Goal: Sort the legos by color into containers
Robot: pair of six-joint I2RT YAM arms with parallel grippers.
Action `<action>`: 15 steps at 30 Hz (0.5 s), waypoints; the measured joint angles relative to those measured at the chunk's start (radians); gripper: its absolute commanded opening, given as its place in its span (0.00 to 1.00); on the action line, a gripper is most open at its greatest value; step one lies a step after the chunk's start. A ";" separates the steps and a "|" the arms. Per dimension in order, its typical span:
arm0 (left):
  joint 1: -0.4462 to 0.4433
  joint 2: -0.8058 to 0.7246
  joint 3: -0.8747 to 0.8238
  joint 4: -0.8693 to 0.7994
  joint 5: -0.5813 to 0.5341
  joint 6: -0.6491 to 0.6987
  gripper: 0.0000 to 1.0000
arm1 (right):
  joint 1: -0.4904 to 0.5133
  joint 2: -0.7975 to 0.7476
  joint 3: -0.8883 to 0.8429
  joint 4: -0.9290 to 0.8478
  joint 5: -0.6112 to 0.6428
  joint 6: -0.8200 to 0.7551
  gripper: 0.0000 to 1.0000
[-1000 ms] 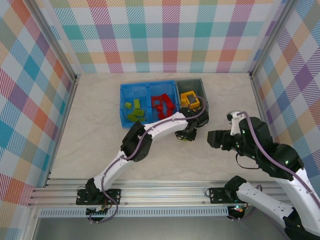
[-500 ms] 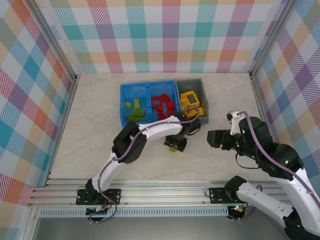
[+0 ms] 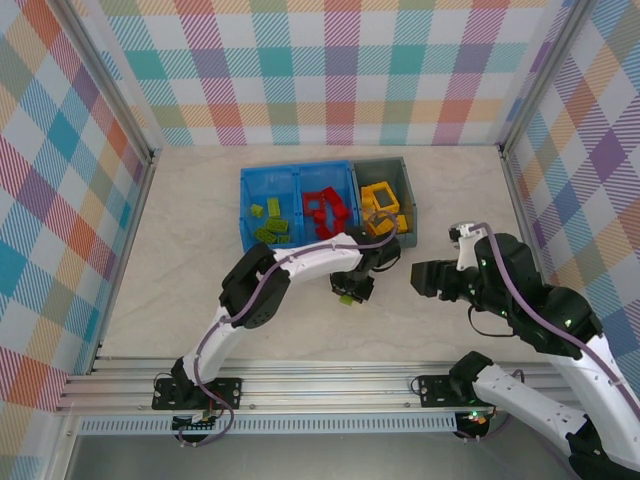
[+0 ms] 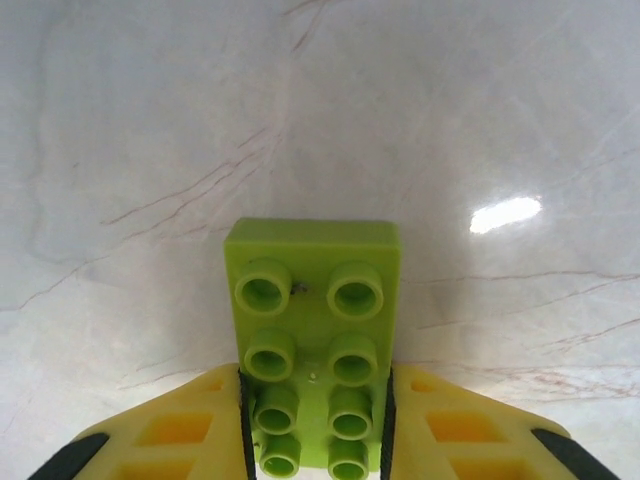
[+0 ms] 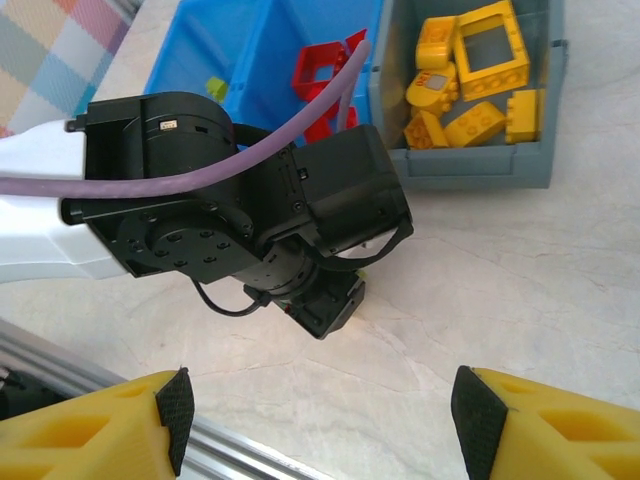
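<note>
Top external view: pale marbled tabletop (image 3: 190,270), pastel plaid walls (image 3: 340,70) on three sides, metal rail (image 3: 330,385) along the near edge. Blue bin (image 3: 270,171) at far centre has green legos (image 3: 268,225) in its left compartment and red legos (image 3: 328,210) in its right. Left gripper (image 3: 350,293), just near of it, pinches a green brick (image 4: 315,300) over bare tabletop. Grey bin (image 3: 382,167), touching the blue bin's right side, holds yellow legos (image 3: 381,200). Right gripper (image 5: 320,420) sits further right, fingers spread wide, holding nothing.

Pale cream marble-patterned tabletop (image 3: 180,250) with faint reddish veins, pastel plaid walls (image 3: 330,70) on three sides, silver metal corner posts (image 3: 105,85), aluminium rail (image 3: 300,372) along the near edge, one bright glare spot (image 4: 505,214) overhead-lit.
</note>
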 measured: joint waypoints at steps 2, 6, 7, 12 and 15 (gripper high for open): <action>0.000 -0.058 -0.060 0.013 -0.013 -0.016 0.28 | 0.000 -0.003 -0.012 0.024 -0.049 -0.017 0.69; 0.010 -0.257 -0.180 0.030 -0.023 -0.054 0.28 | 0.001 0.003 -0.039 0.079 -0.174 -0.054 0.67; 0.016 -0.325 -0.208 0.037 -0.022 -0.064 0.28 | 0.006 0.013 -0.045 0.098 -0.206 -0.064 0.66; 0.137 -0.610 -0.297 0.038 -0.005 -0.080 0.29 | 0.187 0.119 -0.056 0.216 -0.236 -0.103 0.67; 0.284 -0.692 -0.333 0.038 0.018 -0.070 0.29 | 0.399 0.238 -0.045 0.307 -0.162 -0.145 0.66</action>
